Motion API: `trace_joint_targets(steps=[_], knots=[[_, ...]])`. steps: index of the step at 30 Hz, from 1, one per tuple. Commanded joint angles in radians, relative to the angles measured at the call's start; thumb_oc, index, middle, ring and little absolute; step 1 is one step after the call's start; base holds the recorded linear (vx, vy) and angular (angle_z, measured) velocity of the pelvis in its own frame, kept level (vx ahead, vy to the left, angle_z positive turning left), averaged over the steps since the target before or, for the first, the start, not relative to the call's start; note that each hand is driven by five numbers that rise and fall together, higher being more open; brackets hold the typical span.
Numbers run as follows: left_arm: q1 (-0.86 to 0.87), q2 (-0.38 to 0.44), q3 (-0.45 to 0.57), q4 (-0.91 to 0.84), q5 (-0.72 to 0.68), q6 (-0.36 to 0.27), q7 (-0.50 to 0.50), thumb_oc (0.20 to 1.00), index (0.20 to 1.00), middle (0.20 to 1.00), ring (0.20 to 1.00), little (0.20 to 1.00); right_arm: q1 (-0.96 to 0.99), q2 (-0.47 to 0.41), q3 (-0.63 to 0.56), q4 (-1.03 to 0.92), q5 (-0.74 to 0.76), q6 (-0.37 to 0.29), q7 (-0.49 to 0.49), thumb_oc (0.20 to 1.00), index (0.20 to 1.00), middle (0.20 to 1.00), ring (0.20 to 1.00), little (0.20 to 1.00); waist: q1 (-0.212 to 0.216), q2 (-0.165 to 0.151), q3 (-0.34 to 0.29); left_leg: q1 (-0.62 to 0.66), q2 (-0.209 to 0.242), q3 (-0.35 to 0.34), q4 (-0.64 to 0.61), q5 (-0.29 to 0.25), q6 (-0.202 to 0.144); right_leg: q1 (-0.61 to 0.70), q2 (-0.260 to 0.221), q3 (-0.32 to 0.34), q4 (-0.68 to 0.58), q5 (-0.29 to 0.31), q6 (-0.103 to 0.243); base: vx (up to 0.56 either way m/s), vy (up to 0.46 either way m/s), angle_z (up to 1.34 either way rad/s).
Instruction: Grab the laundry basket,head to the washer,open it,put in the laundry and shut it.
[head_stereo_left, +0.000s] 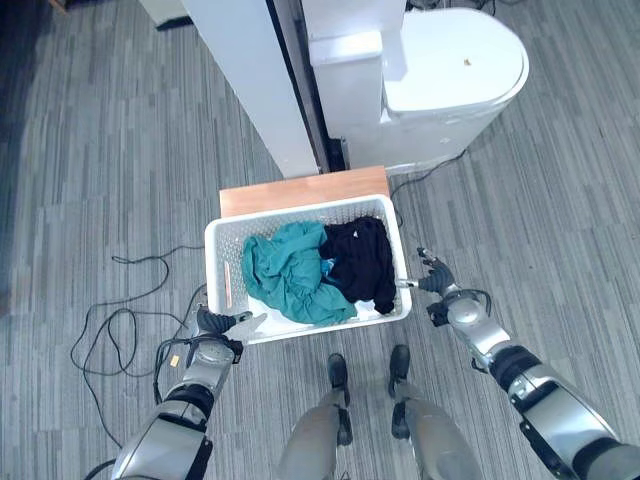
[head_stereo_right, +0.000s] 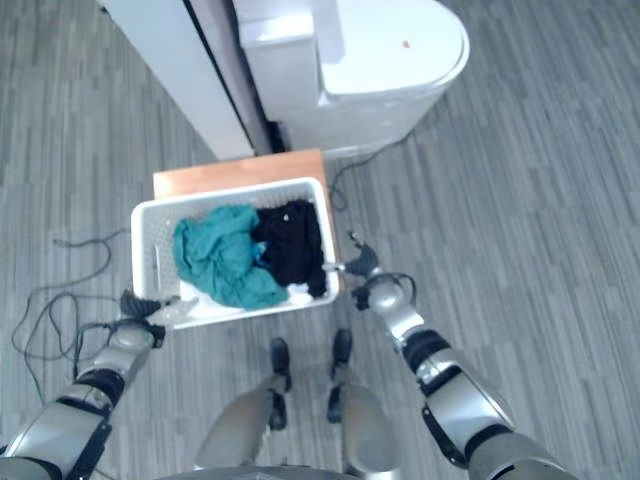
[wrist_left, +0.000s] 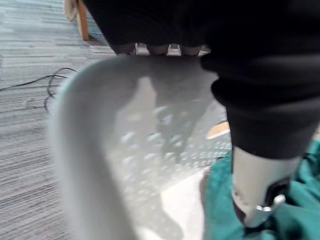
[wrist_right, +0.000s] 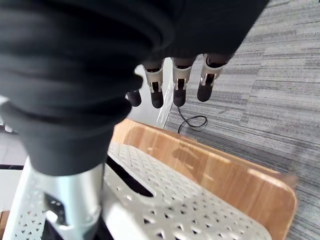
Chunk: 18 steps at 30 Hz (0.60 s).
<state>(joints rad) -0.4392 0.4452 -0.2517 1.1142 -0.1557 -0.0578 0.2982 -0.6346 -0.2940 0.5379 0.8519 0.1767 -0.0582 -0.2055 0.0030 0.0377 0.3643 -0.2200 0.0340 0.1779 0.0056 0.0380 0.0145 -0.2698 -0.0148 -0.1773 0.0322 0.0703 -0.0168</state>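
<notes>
Two robot hands (head_stereo_left: 436, 275) (head_stereo_left: 222, 325) flanking laundry basket (head_stereo_left: 226, 245)

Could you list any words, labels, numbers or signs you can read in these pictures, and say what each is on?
None can be read.
White washer: one small orange mark on its top, too small to read.
White laundry basket, teal cloth, black cloth and wooden stand: no text visible.

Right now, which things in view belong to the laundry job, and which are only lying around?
For the job:
- white laundry basket, left hand and right hand at its two ends
- teal cloth and black cloth inside it
- white washer behind

Lying about:
- wooden board under the basket
- black cables on the floor
</notes>
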Motion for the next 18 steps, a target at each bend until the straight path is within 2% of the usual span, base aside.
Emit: trace_joint_targets(steps=[1, 7, 10, 11, 12, 13, 17, 18], knots=[[0.003, -0.011, -0.044, -0.011, -0.030, -0.013, -0.017, 0.200, 0.200, 0.200, 0.200, 0.200, 0.011, 0.048, 0.021, 0.035, 0.026, 0.002, -0.020, 0.200, 0.200, 0.200, 0.200, 0.200, 0.016, -0.059, -0.009, -0.067, -0.019, -0.006, 0.044, -0.020, -0.035, 0.002, -0.077, 0.072, 0.111, -0.143, 0.120, 0.01, -0.010, 0.04], [0.091, -0.046, -0.018, -0.167, -0.067, -0.037, -0.024, 0.200, 0.200, 0.200, 0.200, 0.200, 0.115, 0.034, -0.022, -0.044, 0.055, -0.015, -0.015, 0.200, 0.200, 0.200, 0.200, 0.200, 0.015, -0.060, -0.014, -0.049, -0.019, -0.005, 0.053, -0.031, -0.037, 0.015, -0.074, 0.077, 0.112, -0.149, 0.119, -0.02, -0.041, 0.03], [0.155, -0.055, 0.004, -0.278, -0.070, -0.045, -0.032, 0.200, 0.200, 0.200, 0.200, 0.200, 0.200, 0.001, -0.064, -0.152, 0.035, -0.020, -0.011, 0.200, 0.200, 0.200, 0.200, 0.200, 0.009, -0.064, -0.030, -0.022, -0.014, -0.003, 0.049, -0.037, -0.038, 0.040, -0.072, 0.076, 0.101, -0.155, 0.117, -0.01, -0.085, 0.01], [0.197, -0.060, 0.019, -0.364, -0.067, -0.050, -0.036, 0.200, 0.200, 0.200, 0.200, 0.200, 0.253, -0.027, -0.093, -0.232, 0.004, -0.021, -0.011, 0.200, 0.200, 0.200, 0.200, 0.200, 0.003, -0.066, -0.044, 0.002, -0.011, -0.002, 0.044, -0.040, -0.039, 0.061, -0.068, 0.076, 0.095, -0.160, 0.115, 0.00, -0.101, -0.01], [0.197, -0.060, 0.019, -0.364, -0.066, -0.049, -0.036, 0.200, 0.200, 0.200, 0.200, 0.200, 0.253, -0.027, -0.094, -0.232, 0.004, -0.021, -0.011, 0.200, 0.200, 0.200, 0.200, 0.200, 0.004, -0.065, -0.047, -0.002, -0.010, -0.002, 0.043, -0.038, -0.040, 0.058, -0.068, 0.076, 0.093, -0.157, 0.114, -0.04, -0.155, -0.05], [0.236, -0.059, 0.028, -0.455, -0.057, -0.056, -0.045, 0.200, 0.200, 0.200, 0.200, 0.200, 0.299, -0.066, -0.128, -0.320, -0.030, -0.024, -0.011, 0.200, 0.200, 0.200, 0.200, 0.200, -0.006, -0.068, -0.052, 0.024, -0.006, 0.001, 0.041, -0.041, -0.043, 0.085, -0.063, 0.074, 0.087, -0.165, 0.111, -0.05, -0.112, -0.06], [0.343, -0.064, 0.041, -0.647, -0.054, -0.057, -0.098, 0.200, 0.200, 0.200, 0.200, 0.200, 0.447, -0.129, -0.230, -0.506, -0.081, -0.030, 0.002, 0.200, 0.200, 0.200, 0.200, 0.200, -0.039, -0.066, -0.072, 0.064, 0.011, 0.005, 0.046, -0.037, -0.057, 0.139, -0.042, 0.088, 0.062, -0.181, 0.094, -0.09, -0.138, -0.04], [0.343, -0.063, 0.041, -0.647, -0.054, -0.057, -0.098, 0.200, 0.200, 0.200, 0.200, 0.200, 0.448, -0.129, -0.231, -0.507, -0.081, -0.029, 0.002, 0.200, 0.200, 0.200, 0.200, 0.200, -0.038, -0.066, -0.075, 0.061, 0.012, 0.005, 0.045, -0.034, -0.057, 0.137, -0.041, 0.088, 0.060, -0.178, 0.094, -0.08, -0.106, -0.05]])
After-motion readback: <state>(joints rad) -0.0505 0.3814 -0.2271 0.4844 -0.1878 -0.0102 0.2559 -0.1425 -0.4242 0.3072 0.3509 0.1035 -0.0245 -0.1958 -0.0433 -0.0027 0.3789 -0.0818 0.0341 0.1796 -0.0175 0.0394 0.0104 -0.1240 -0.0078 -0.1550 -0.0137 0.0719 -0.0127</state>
